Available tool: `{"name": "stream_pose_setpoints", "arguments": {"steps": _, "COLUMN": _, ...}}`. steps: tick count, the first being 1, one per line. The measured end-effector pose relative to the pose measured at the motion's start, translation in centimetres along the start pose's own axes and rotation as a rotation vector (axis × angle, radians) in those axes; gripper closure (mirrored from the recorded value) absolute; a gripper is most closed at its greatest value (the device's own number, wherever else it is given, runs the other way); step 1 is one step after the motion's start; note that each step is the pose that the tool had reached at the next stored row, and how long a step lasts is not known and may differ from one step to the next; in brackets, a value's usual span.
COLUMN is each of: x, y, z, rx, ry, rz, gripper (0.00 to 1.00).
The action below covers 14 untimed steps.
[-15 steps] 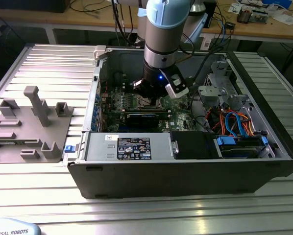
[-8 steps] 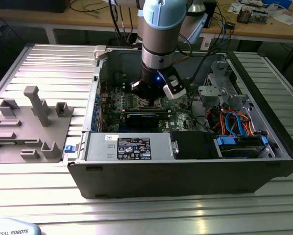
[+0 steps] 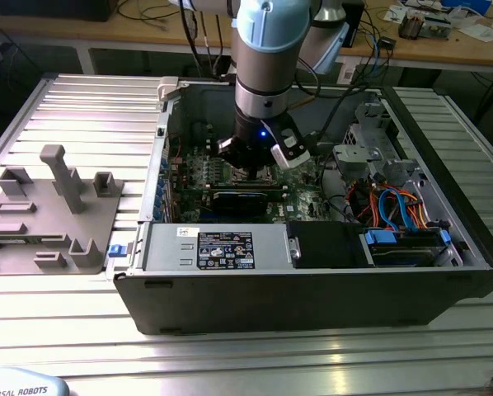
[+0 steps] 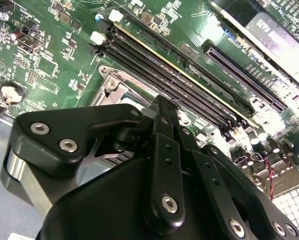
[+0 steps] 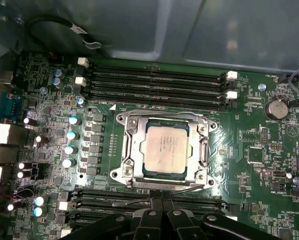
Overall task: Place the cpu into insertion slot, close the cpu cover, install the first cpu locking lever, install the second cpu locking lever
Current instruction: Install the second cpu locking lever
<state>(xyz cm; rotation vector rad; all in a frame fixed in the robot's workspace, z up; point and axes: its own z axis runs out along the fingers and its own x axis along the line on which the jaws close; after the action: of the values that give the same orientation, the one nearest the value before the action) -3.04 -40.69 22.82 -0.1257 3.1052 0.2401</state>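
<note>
In the first wrist view the cpu (image 5: 164, 149) lies flat in the insertion slot (image 5: 203, 181) on the green motherboard. Its silver-grey top shows through the window of the cpu cover (image 5: 131, 150), which lies down flat around it. A thin metal locking lever (image 5: 134, 202) runs slanted along the socket edge nearest my gripper (image 5: 162, 201). The black fingers are pressed together just past that edge, with nothing visibly between them. In the second wrist view the gripper (image 4: 163, 102) has its tip at a corner of the slot's silvery rim (image 4: 109, 82). The exterior view shows the gripper (image 3: 255, 169) low inside the open computer case.
Long black memory slots (image 5: 154, 82) run on both sides of the socket. A coin battery (image 5: 277, 107) sits nearby. The case holds a power supply (image 3: 222, 247) and a drive bay with blue and orange cables (image 3: 403, 239). A grey fixture (image 3: 49, 214) stands at the exterior view's left.
</note>
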Motion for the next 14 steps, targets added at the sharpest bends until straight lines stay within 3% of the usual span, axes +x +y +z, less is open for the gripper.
{"name": "stream_pose_setpoints", "arguments": {"steps": 2, "x": 0.21, "y": -0.01, "z": 0.17, "rx": -0.0001, "ry": -0.0001, "rz": 0.0, "gripper": 0.89}}
{"name": "stream_pose_setpoints", "arguments": {"steps": 3, "x": 1.3, "y": 0.04, "z": 0.41, "rx": -0.0001, "ry": -0.0001, "rz": 0.0, "gripper": 0.89}}
{"name": "stream_pose_setpoints", "arguments": {"steps": 4, "x": 1.95, "y": 0.07, "z": 0.59, "rx": -0.0002, "ry": -0.0002, "rz": 0.0, "gripper": 0.89}}
{"name": "stream_pose_setpoints", "arguments": {"steps": 14, "x": 4.02, "y": 0.5, "z": 1.72, "rx": 0.0, "ry": 0.0001, "rz": 0.0, "gripper": 0.89}}
